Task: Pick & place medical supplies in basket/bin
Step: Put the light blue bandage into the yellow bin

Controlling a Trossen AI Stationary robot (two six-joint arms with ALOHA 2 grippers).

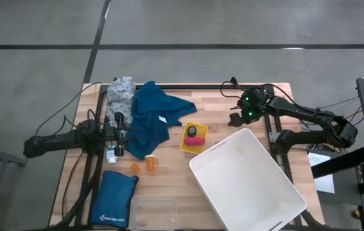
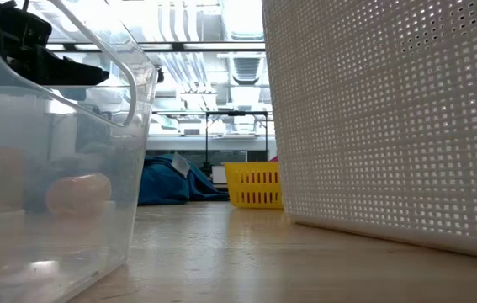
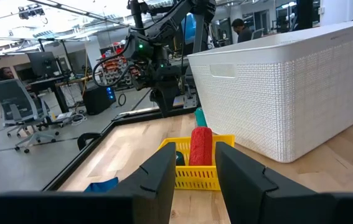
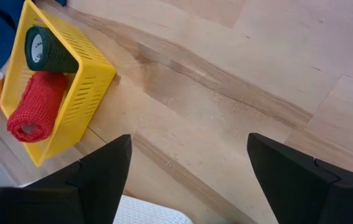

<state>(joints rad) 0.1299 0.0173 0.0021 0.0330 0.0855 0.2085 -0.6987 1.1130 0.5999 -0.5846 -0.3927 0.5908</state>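
Observation:
A small yellow basket (image 1: 194, 137) stands mid-table, with a pink bandage roll (image 4: 36, 109) and a dark roll (image 4: 45, 46) lying in it. A blue cloth (image 1: 155, 119) lies crumpled to its left, and a grey dotted cloth (image 1: 121, 93) rests left of that. Two orange pill bottles (image 1: 144, 166) lie just in front of the blue cloth. My left gripper (image 1: 125, 133) hangs level at the blue cloth's left edge, open by a narrow gap (image 3: 195, 180) with nothing in it. My right gripper (image 1: 235, 120) hovers wide open (image 4: 188, 180) over bare wood right of the yellow basket, pointing slantwise down.
A large white perforated bin (image 1: 259, 192) fills the table's near right. A clear plastic box (image 1: 153, 210) and a blue padded pouch (image 1: 113, 200) lie at the near left. A small white bottle (image 1: 112, 154) sits below the left gripper. Bare wood shows between the yellow basket and the right arm.

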